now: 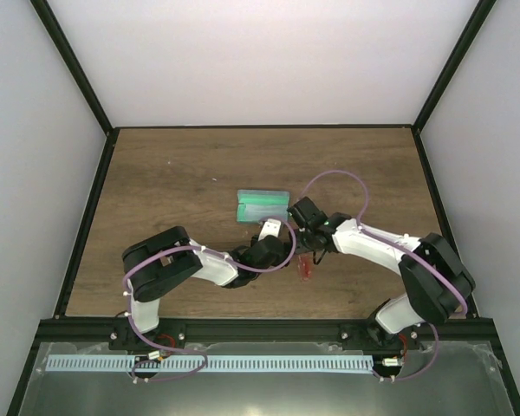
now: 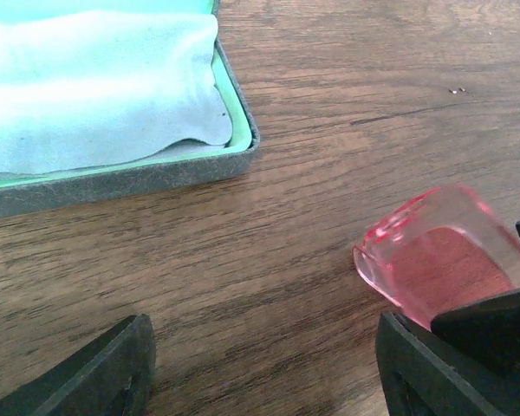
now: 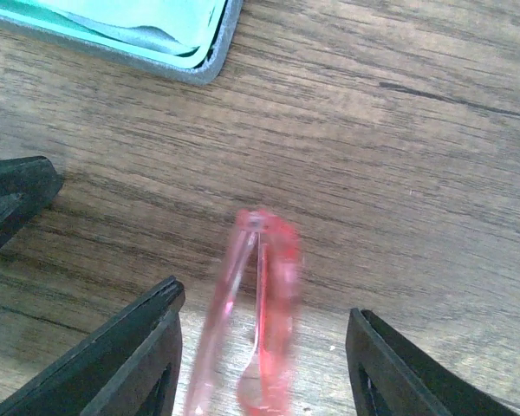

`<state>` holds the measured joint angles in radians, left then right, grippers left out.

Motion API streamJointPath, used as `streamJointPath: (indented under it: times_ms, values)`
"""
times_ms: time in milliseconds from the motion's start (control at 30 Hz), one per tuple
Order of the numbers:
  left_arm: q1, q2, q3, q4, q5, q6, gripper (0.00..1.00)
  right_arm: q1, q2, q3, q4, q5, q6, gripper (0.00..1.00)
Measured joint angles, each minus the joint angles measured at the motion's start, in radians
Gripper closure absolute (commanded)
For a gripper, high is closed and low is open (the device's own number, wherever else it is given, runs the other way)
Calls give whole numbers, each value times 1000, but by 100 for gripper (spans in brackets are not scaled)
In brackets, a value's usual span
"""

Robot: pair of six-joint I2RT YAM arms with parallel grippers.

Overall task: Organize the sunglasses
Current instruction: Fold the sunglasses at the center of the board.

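Lying on surface (image 3: 416, 173) inside open right hand (image 3: 264, 305), sunglasses (image 3: 276, 251) ungripped; left hand (image 2: 264, 334) open, case (image 2: 139, 178) ahead of it.

The sunglasses (image 3: 258, 312) are a see-through pinkish red, sitting on a worktop (image 1: 199, 173) that's mid-brown wood with darker grain streaks running across it. Up at about 11 o'clock from them, the case (image 2: 156, 173) is a dull blue-grey outside with a mint green lining, and the cloth (image 2: 95, 78) in it is plain pale blue, no print at all. The left arm (image 1: 169, 260) and right arm (image 1: 373, 245) are both white and black with purple cables (image 1: 334, 172), and the jaws are matte black.
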<state>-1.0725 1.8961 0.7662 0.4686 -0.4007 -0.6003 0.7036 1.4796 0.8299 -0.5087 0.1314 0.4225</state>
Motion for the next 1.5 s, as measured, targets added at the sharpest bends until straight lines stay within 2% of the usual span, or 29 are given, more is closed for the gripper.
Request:
streamJointPath:
  times_ms: [100,367,600,700,833,1033,1300,1433,1500]
  values:
    - [0,0,-2,2,0,0,28,0,-8,0,-5,0,5,46]
    - [2,-2,-2,2,4,0,28,1,-152,-17,-27,0,39,61]
    - [2,-70,-67,-17,10,-8,28,1,-205,-50,-55,16,69,63]
    - [2,-161,-116,-45,11,-10,27,1,-163,-50,-71,39,87,71]
    - [3,-319,-163,-89,6,-10,27,1,-106,-50,-88,61,104,75]
    - [3,-558,-270,-138,-29,-10,27,1,-104,-72,-73,55,114,84]
    - [3,-746,-391,-195,-75,-22,27,1,-105,-119,-10,17,113,84]
    - [3,-793,-415,-215,-88,-27,27,1,-112,-127,8,-4,113,85]
    - [3,-802,-416,-219,-92,-28,27,1,-130,-137,14,-21,112,72]
